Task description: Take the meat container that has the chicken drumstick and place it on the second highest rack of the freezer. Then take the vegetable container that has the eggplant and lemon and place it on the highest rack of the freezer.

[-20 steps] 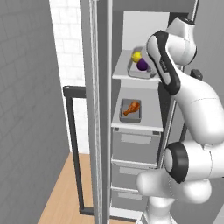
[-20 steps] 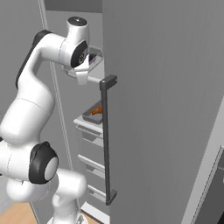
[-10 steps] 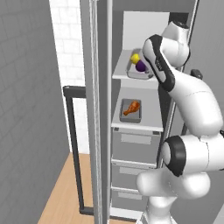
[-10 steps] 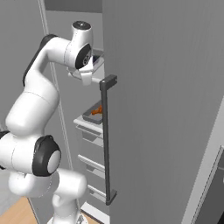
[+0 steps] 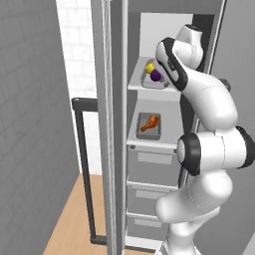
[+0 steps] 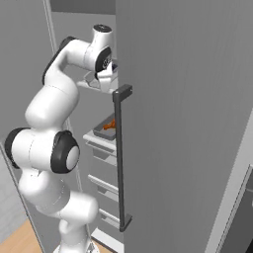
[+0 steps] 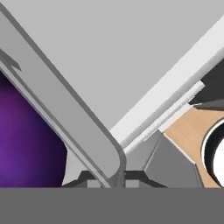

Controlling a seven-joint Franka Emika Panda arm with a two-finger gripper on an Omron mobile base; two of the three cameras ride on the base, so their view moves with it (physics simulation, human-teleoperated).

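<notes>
You are gripping the container (image 5: 155, 79) rim at six o'clock; set it flat on the rack (image 5: 152, 90) before releasing.

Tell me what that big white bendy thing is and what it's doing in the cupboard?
It's a robot arm working in a make-believe kitchen. Two cameras behind it look over its shoulders into an open freezer. A third sits on its hand. On the highest rack is a grey container with a lemon and an eggplant. The gripper is pinched shut on that container's rim, seen close in the hand view. One shelf down, on the second highest rack, another container holds a chicken drumstick.
</notes>
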